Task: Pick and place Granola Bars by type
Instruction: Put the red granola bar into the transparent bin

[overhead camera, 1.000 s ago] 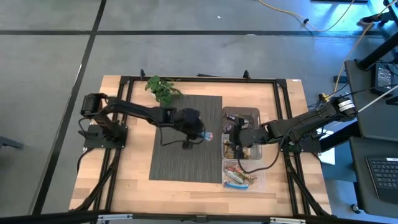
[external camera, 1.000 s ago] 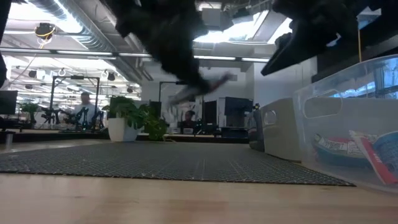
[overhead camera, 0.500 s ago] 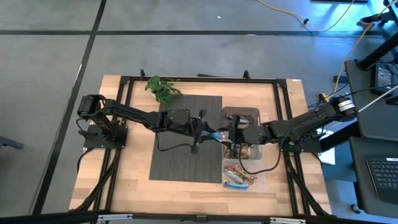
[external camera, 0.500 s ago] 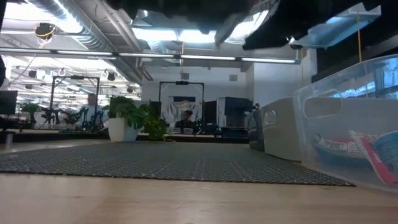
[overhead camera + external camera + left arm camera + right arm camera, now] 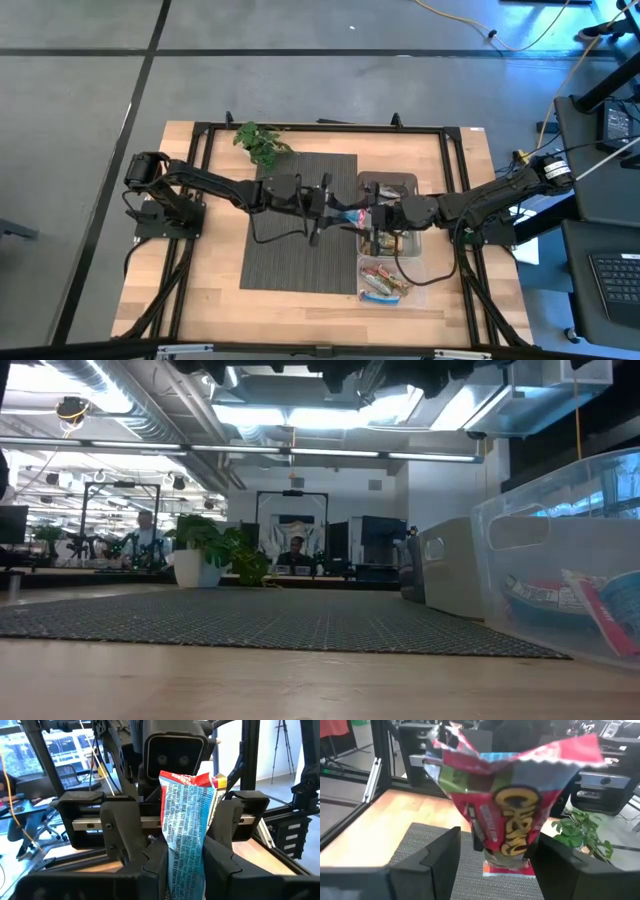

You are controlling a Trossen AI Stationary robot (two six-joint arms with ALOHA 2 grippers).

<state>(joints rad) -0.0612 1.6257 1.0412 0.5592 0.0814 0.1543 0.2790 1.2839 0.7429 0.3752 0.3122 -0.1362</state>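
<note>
A blue-white-red granola bar hangs in the air over the right edge of the dark mat. My left gripper reaches level from the table's left and is shut on it. My right gripper faces it from the right, level and open. Its fingers stand on either side of the bar's far end; I cannot tell whether they touch it. In the right wrist view the bar fills the space between my right gripper's fingers. More bars lie in the clear bins. My left gripper pinches the bar's near end between its two fingers. It comes level from the table's left, and the bar sticks out ahead of the fingers toward the right gripper. The bar is lifted clear of the mat.
Three clear bins stand in a row right of the mat, the nearest one holding blue and red bars. A green plant in a white pot stands at the mat's far left corner. Black frame rails run around the table.
Both grippers have risen and tipped from pointing down to level. My left gripper has carried the bar toward the table's right, off the mat's middle to its right edge. My right gripper has swung up from over the bins and now faces the left one, the bar between them.
</note>
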